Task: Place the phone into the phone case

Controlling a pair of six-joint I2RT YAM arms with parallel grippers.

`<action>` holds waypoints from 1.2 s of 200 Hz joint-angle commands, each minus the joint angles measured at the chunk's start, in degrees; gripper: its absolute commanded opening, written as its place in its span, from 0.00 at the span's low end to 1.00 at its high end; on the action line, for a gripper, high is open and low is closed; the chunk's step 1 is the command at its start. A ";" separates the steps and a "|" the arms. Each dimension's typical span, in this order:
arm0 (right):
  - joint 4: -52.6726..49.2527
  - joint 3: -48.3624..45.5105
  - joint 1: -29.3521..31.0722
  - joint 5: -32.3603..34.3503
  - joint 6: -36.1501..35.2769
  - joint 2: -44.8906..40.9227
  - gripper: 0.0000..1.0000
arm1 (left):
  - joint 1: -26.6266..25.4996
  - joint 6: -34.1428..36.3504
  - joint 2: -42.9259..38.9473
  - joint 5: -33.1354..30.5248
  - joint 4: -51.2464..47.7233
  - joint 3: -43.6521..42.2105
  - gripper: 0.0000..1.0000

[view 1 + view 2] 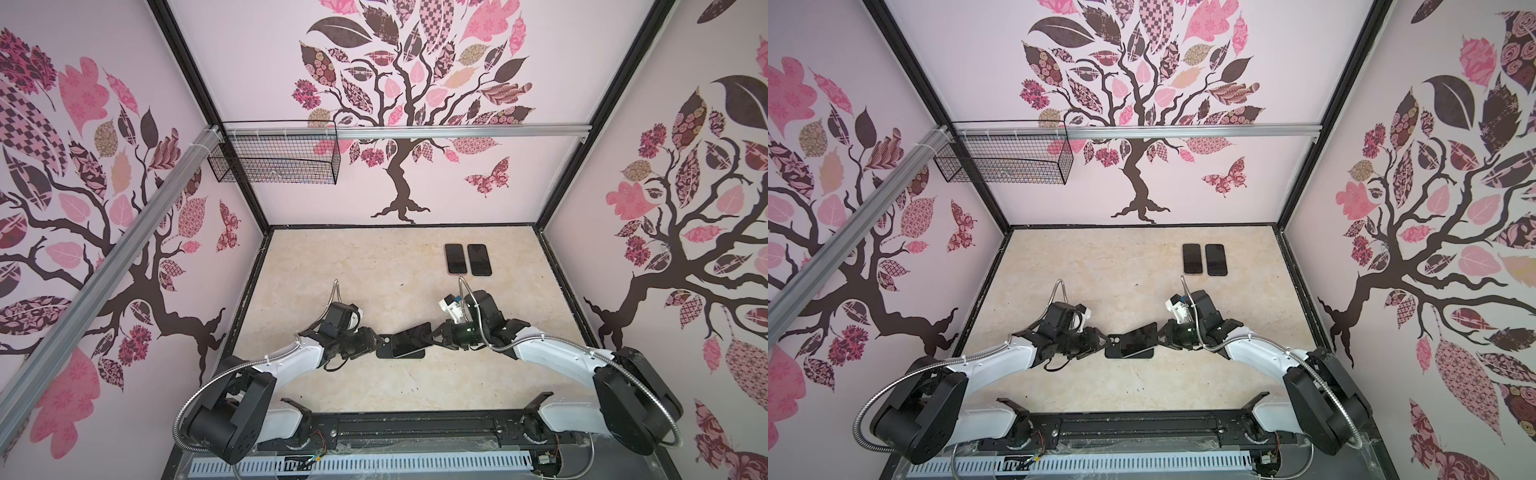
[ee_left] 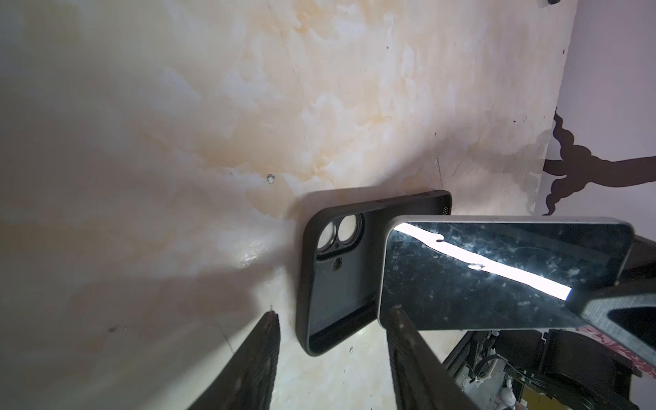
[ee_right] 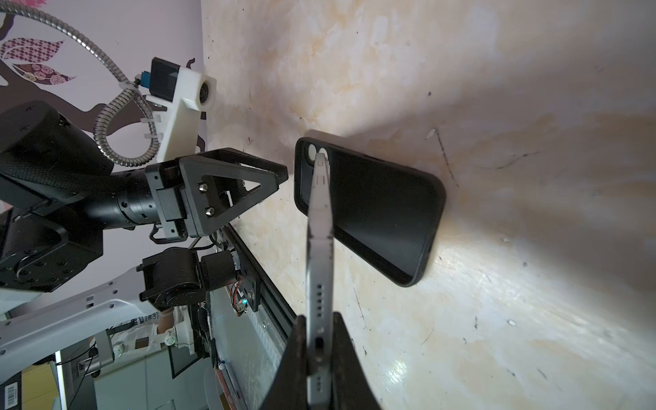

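**Above the case, phone not yet seated**

Over the open phone case [image 2: 340,284], we found the phone [image 2: 497,269] held screen-up and tilted. Its free end dipped towards the camera cut-outs and its gripped end rode higher. Whether that low end touched the case, we could not tell. The case lay flat on the tabletop [image 2: 248,106], hollow side up, near the front edge between the two arms.

The right claw [image 3: 318,319] was clamped on the phone's port end, pinching its thin body front to back. The left claw [image 2: 333,312] stood partly spread at the case's camera end, with a finger to either side. We saw no grip there, and could not say whether either finger touched the case.

We judged the job about halfway done. The phone was picked up and brought to the case, and roughly lined up along its length. What was left, as we read it, was to tuck the low end under the case's lip, lay the phone flat and press it home.

Well apart, near the back wall, a spare phone [image 1: 455,258] and its twin [image 1: 479,259] lay side by side.
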 commanded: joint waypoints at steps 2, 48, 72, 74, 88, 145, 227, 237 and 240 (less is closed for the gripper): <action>4.55 0.93 -0.10 -2.64 0.85 1.96 0.00 | -0.27 -0.14 0.69 1.30 2.55 -0.88 0.50; 6.94 0.40 -0.15 -3.38 1.90 4.25 0.00 | -0.54 -0.54 3.20 3.74 6.09 -1.57 0.44; 7.47 0.33 -0.14 -3.46 1.92 5.32 0.00 | -0.54 -1.39 5.36 5.71 9.56 -2.42 0.42; 7.50 0.33 -0.12 -3.51 1.91 5.42 0.00 | -0.54 -1.55 5.58 5.80 9.85 -2.47 0.42; 7.99 0.16 -0.12 -3.67 1.98 6.10 0.00 | -0.54 -2.24 6.61 6.57 11.49 -2.86 0.41; 10.41 -0.01 -0.11 -4.01 2.52 8.84 0.00 | -0.63 -1.66 7.09 6.96 11.82 -2.79 0.40; 11.51 -0.29 -0.02 -6.07 1.11 12.95 0.00 | -0.62 -0.14 8.54 5.89 11.57 -1.86 0.34; 11.62 -0.41 -0.03 -6.14 1.04 13.34 0.00 | -0.63 0.30 8.72 5.56 11.48 -1.52 0.34; 11.69 -0.41 -0.01 -6.11 1.02 13.40 0.00 | -0.63 0.48 8.81 5.54 11.39 -1.37 0.34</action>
